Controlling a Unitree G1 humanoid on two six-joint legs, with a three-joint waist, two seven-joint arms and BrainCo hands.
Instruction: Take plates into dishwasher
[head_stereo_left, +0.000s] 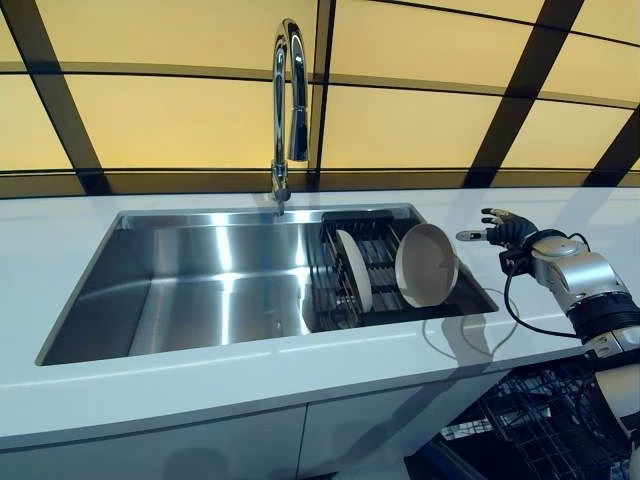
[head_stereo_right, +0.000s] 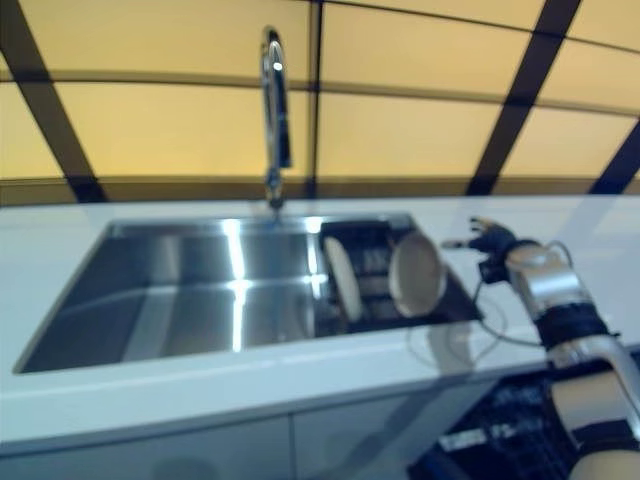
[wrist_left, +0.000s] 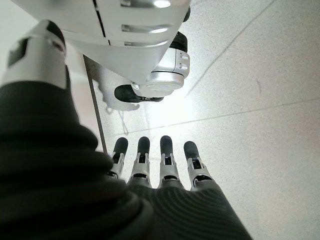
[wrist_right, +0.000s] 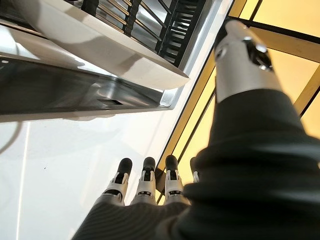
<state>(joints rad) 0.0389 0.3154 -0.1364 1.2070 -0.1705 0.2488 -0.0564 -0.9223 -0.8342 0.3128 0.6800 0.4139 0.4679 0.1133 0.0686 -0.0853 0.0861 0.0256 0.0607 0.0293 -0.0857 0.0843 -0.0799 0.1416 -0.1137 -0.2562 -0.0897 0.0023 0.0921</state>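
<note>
- Left eye view: we're at the reach, nothing picked up. Our right hand (head_stereo_left: 503, 231) hovers over the counter (head_stereo_left: 560, 215), fingers straight and spread, holding nothing. Just beside its fingertips, toward the sink (head_stereo_left: 200, 290), a round plate (head_stereo_left: 427, 264) stands on edge in the dark rack (head_stereo_left: 365, 275), leaning, its face turned partly toward us. A second plate (head_stereo_left: 353, 270) stands farther from the hand, edge-on, its faces turned sideways along the sink.
- Right eye view: same layout; the dishwasher basket (head_stereo_right: 500, 425) shows below the hand, under the counter edge.
- Left wrist view: our left hand (wrist_left: 155, 167) hangs low over the floor (wrist_left: 260, 100), fingers straight and relaxed, empty.
- Right wrist view: the near plate's pale rim (wrist_right: 100, 47) lies just past the straight fingertips (wrist_right: 146, 172), not touching.
- Next, we judge, the hand must close in and pinch that upper rim, then lift straight up out of the rack slots.
</note>
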